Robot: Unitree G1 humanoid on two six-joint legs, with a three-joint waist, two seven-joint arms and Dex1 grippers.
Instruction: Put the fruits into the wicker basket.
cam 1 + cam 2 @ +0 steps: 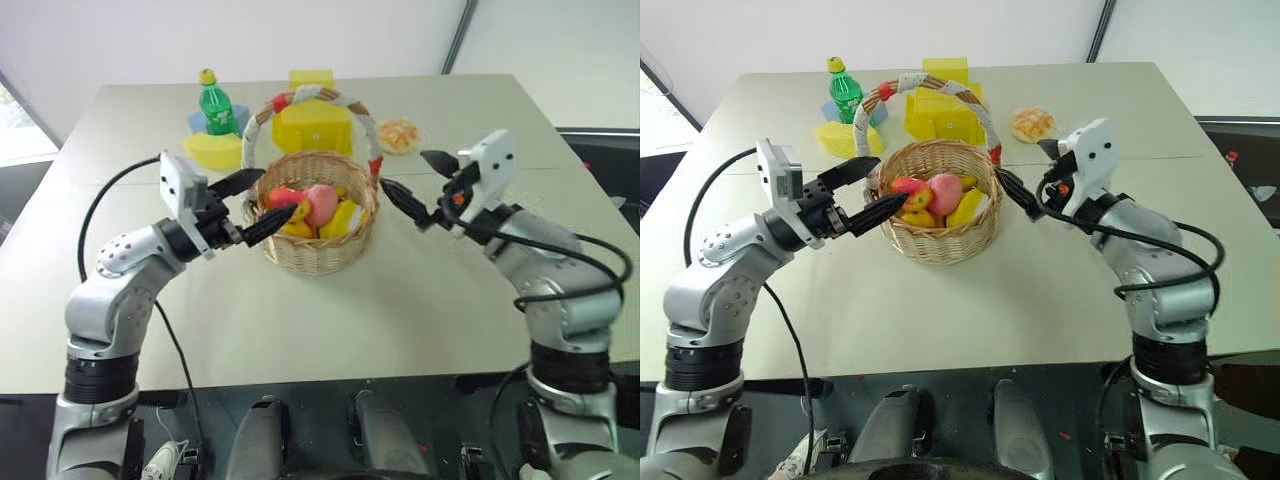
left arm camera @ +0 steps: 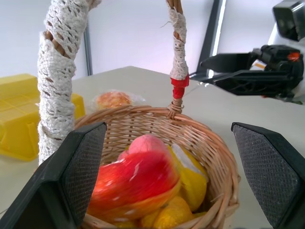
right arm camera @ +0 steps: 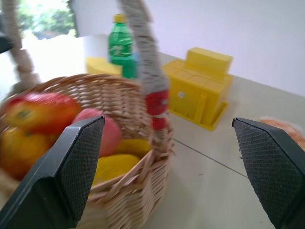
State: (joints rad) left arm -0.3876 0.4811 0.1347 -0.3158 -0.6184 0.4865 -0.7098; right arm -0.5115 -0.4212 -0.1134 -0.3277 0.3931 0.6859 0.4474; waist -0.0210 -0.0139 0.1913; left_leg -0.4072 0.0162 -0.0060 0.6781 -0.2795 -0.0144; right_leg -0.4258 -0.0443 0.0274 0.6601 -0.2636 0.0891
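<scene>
Two grippers flank the wicker basket [image 1: 316,212] at the centre of the head views, on a pale table [image 1: 330,320]; the basket is round, tan and woven, with a tall arched handle wrapped in white with red bands, and the fruits lie inside it: a pink peach [image 1: 321,203], a red-orange mango [image 1: 284,197] and yellow pieces heaped together beside them; the left gripper [image 1: 263,204], at centre left, has its black fingers spread wide and empty, the lower one reaching over the basket's near rim toward the mango, though whether it touches cannot be told; the right gripper [image 1: 415,186], at centre right, also stands wide apart and holds nothing, its tips just beside the handle's base; the left wrist view looks into the basket, showing the lace-like weave of the handle wrap and the right gripper beyond the far rim; the right wrist view shows the red band low on the handle and the basket's outer wall; farther back, toward the upper middle of the frame, stand a yellow block [image 1: 313,122], a green bottle [image 1: 217,105] and a bread bun [image 1: 399,134].
</scene>
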